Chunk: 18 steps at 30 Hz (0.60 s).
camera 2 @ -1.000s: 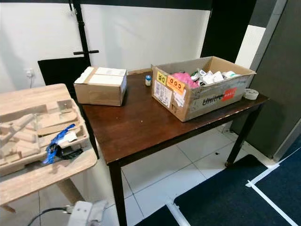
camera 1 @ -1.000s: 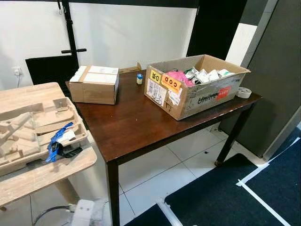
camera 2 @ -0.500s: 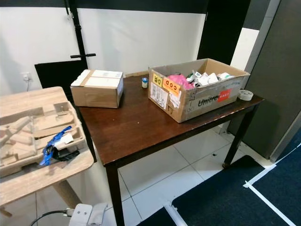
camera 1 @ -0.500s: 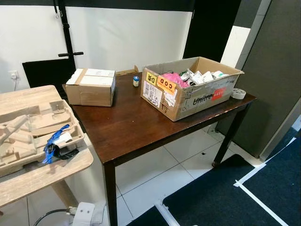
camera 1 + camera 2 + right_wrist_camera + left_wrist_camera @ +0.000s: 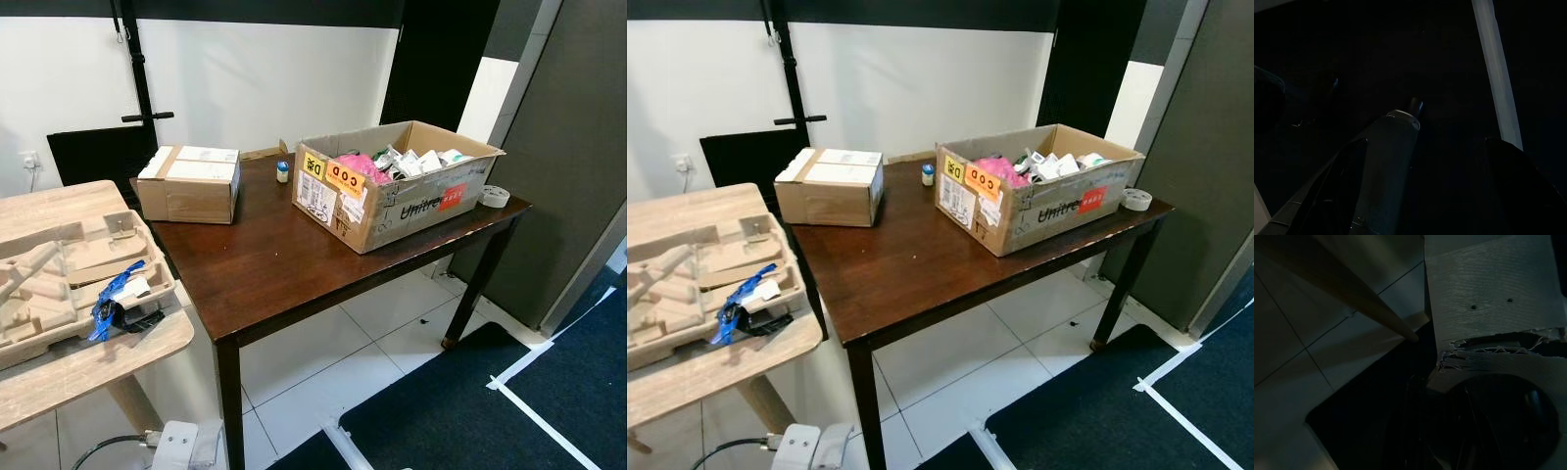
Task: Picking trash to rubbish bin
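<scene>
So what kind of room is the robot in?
Probably a workroom or storage corner in a home or office. A dark wooden table holds an open cardboard box stuffed with packets, a taped-shut box and a tape roll. The floor is white tile.

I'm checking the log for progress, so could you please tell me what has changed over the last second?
Only the camera moved: the whole view has shifted and drawn back a little, so the table sits slightly smaller in the picture. Nothing was taken hold of or let go. The open box, closed box, small bottle and tape roll lie as before.
</scene>
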Available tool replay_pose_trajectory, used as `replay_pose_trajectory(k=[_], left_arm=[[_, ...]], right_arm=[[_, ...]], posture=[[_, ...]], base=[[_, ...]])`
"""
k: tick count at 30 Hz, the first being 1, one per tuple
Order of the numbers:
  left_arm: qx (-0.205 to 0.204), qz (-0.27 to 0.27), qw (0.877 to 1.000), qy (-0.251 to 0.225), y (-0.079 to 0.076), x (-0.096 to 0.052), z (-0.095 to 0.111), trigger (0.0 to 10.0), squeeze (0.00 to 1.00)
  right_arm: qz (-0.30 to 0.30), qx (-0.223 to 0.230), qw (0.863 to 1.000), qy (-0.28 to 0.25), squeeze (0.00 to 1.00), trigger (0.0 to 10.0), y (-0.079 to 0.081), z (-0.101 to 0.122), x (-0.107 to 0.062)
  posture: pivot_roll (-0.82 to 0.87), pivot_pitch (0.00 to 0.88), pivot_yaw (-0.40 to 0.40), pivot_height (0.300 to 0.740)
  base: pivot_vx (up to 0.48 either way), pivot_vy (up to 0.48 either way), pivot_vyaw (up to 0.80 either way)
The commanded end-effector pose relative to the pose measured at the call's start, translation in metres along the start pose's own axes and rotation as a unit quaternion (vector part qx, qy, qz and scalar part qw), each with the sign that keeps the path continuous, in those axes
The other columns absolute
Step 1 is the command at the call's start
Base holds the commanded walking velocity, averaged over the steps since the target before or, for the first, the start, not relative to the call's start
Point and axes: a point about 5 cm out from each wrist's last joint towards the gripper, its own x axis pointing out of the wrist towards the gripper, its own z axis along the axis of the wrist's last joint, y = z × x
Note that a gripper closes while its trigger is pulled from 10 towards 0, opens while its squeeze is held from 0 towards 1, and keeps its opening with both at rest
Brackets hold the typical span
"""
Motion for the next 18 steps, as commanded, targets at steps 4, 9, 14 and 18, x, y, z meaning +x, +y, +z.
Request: replay_pose_trajectory(k=[4,9,14,18], left_arm=[[-0.054,0.005,0.999,0.001,0.0000,-0.0010,-0.0040,10.0,0.00],[-0.044,0.005,0.999,-0.001,0.0016,-0.0010,-0.0028,10.0,0.00],[-0.043,0.006,0.999,0.002,0.0023,-0.0010,-0.0031,10.0,0.00],[-0.046,0.006,0.999,0.003,0.0021,-0.0008,-0.0028,10.0,0.00]], right_arm=[[-0.007,0.007,1.000,0.004,0.00,10.0,-0.0034,-0.0055,-0.0015],[-0.006,0.005,1.000,0.004,0.00,10.0,-0.0036,-0.0065,-0.0018],[-0.006,0.004,1.000,0.005,0.00,10.0,-0.0041,-0.0079,-0.0022],[-0.006,0.003,1.000,0.005,0.00,10.0,-0.0044,-0.0086,-0.0024]], posture=[[0.05,0.018,-0.035,0.740],[0.05,0.017,-0.035,0.740],[0.04,0.015,-0.033,0.740],[0.04,0.013,-0.033,0.740]], base=[[0.000,0.000,0.00],[0.000,0.000,0.00],[0.000,-0.288,0.00],[0.000,-0.480,0.00]])
